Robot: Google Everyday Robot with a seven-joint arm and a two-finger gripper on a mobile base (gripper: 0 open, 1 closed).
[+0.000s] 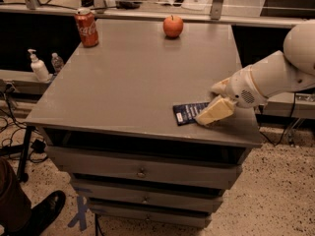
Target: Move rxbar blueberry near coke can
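Observation:
The rxbar blueberry (187, 113) lies flat near the front right edge of the grey tabletop (142, 77), its right end under my gripper. The coke can (86, 28) stands upright at the far left corner, far from the bar. My gripper (213, 102) comes in from the right on a white arm and sits low over the bar's right end. One cream finger (214, 112) rests on the table at the bar; the other shows behind it.
A red-orange apple (173, 26) sits at the far middle of the table. Drawers (140, 172) are below the top. A soap dispenser (37, 68) and a small bottle stand on a ledge at left. A person's shoe (42, 213) is at bottom left.

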